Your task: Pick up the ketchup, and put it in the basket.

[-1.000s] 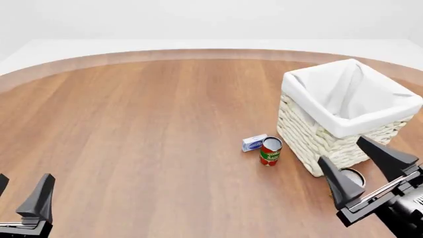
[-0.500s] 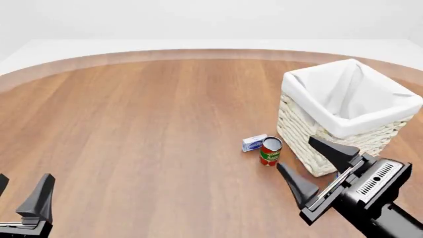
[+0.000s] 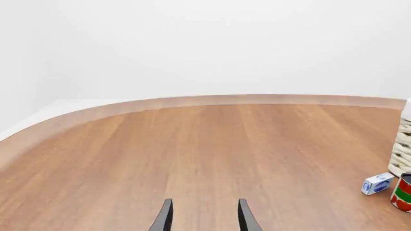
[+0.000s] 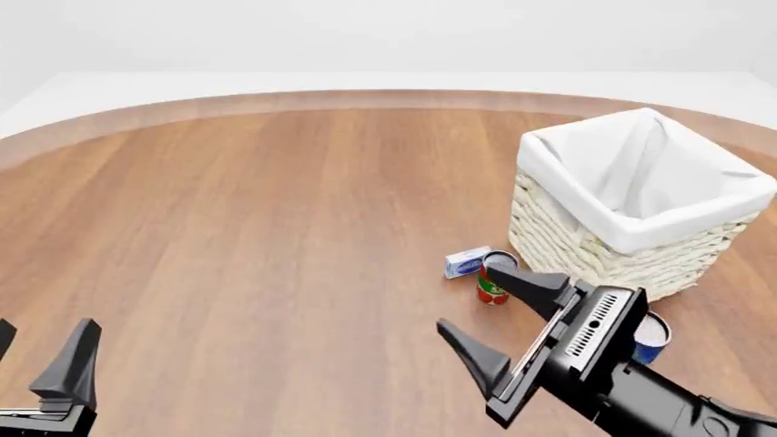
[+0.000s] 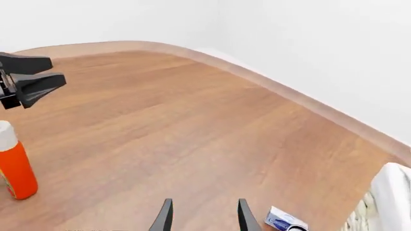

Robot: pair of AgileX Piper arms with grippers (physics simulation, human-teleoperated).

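While the left gripper (image 4: 43, 364) idles spread, the right gripper (image 4: 504, 319) (fingers wide, holding nothing) has swung from beside the basket (image 4: 631, 214) toward the ketchup (image 5: 14, 166), standing well left of the basket, likely lining up to grasp it.

The front view looks down from behind the arms; both wrist cameras skim low across the table (image 4: 243, 228) (sharing the small blue-white box (image 3: 377, 184)).

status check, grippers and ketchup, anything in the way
Left gripper open, empty. Right gripper open, empty. Ketchup upright on table, seen only in right wrist view, ungrasped. Basket empty; red-and-green can and small blue box beside it.
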